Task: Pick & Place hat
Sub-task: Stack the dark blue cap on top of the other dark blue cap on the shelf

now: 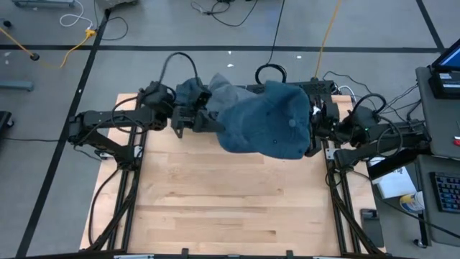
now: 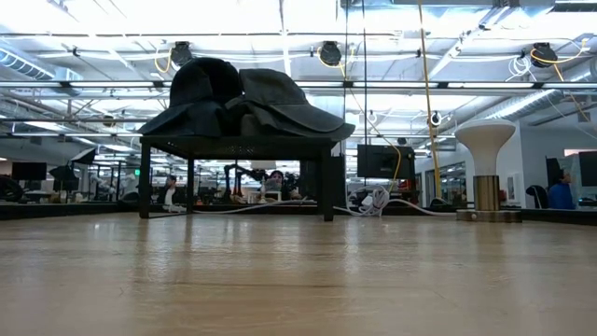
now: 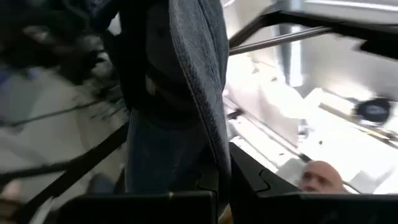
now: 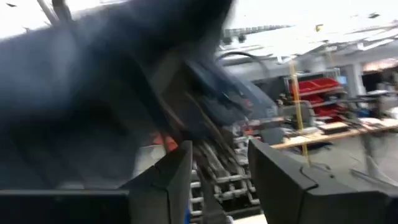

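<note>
Blue denim hat (image 1: 262, 121) over both arms, hiding right jaws; left jaws clamping brim.

A robotics lab: open hall with ceiling pipes (image 2: 448, 86), floor cables (image 1: 215, 11) and workbenches (image 4: 336, 132).

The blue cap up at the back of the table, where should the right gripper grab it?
Take the blue cap by its crown edge on the right, coming in from the right gripper side; the left gripper already pinches the opposite edge.
</note>
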